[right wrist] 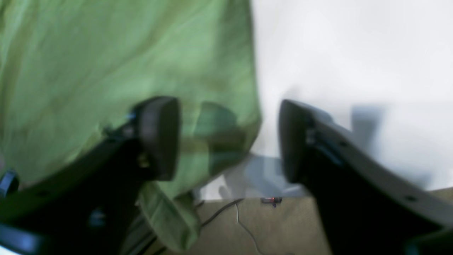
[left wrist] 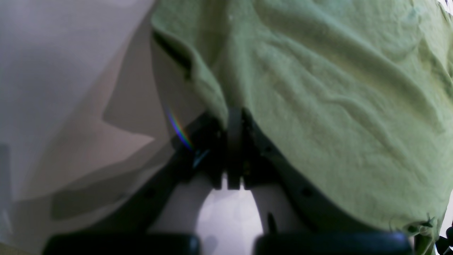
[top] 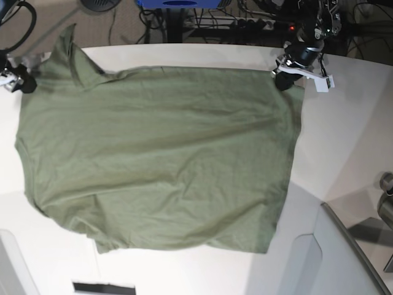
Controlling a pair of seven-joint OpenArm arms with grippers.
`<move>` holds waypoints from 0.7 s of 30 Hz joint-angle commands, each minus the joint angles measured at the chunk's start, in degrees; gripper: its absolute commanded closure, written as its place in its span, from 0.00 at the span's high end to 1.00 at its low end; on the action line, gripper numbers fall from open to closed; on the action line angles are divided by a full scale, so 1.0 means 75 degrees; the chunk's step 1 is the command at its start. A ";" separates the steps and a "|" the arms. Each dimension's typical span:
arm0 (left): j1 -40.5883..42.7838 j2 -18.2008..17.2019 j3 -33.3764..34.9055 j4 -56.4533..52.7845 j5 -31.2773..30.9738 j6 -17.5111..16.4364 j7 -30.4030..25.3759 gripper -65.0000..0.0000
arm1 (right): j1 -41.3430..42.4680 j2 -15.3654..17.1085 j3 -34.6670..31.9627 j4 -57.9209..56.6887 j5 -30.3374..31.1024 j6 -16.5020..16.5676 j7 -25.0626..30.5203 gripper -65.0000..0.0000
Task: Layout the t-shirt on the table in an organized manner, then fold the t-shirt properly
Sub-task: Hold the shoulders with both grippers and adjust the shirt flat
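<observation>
Left hand (left wrist: 233, 148): clamped on t-shirt (top: 153, 160) hem. Right hand (right wrist: 226, 141): apart, beside cloth. Risk: my uneven pull bunches fabric on counter (top: 344, 141).

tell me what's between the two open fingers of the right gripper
In the right wrist view the right gripper stands open: between its fingers lie the t-shirt's edge, then bare white table.
</observation>
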 commanded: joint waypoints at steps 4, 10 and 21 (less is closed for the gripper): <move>0.0078 -0.0046 0.0000 0.0084 0.0104 0.0116 0.0163 0.00 | 0.0015 0.0078 -0.0008 0.0024 -0.0210 -0.0021 -0.0439 0.54; 0.0078 -0.0046 0.0023 0.0084 0.0104 0.0116 0.0163 0.00 | 0.0027 0.0055 -0.0008 0.0024 -0.0210 -0.0021 -0.0428 0.53; 0.0090 -0.0046 -0.0024 0.0084 0.0104 0.0116 0.0163 0.00 | 0.0132 -0.0156 -0.0008 -0.0011 -0.0187 -0.0021 -0.0451 0.21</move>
